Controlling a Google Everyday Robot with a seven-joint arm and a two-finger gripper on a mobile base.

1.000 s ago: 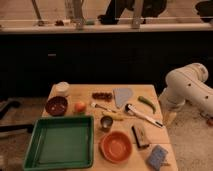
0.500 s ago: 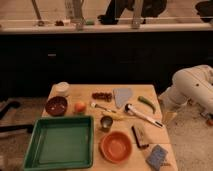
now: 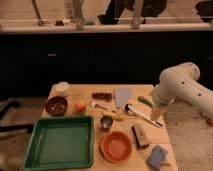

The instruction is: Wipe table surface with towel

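Observation:
The towel (image 3: pixel 122 96), a small pale grey-blue cloth, lies flat near the far middle of the tan table surface (image 3: pixel 82 96). My white arm reaches in from the right. Its gripper (image 3: pixel 157 113) hangs over the table's right edge, right of the towel and apart from it, just above the tip of a white and black utensil (image 3: pixel 141 114). The jaws look open, and I see nothing between them.
A green tray (image 3: pixel 33 150) fills the near left. Beside it stand an orange bowl (image 3: pixel 116 146), a brown block (image 3: pixel 140 135) and a blue sponge (image 3: pixel 157 156). A metal cup (image 3: pixel 106 123), an orange fruit (image 3: pixel 79 106), a dark red bowl (image 3: pixel 56 105) and a white cup (image 3: pixel 62 88) stand farther back.
The gripper has drifted a little left, toward the table's right edge, and the arm's elbow has shifted slightly. Nothing on the table has moved.

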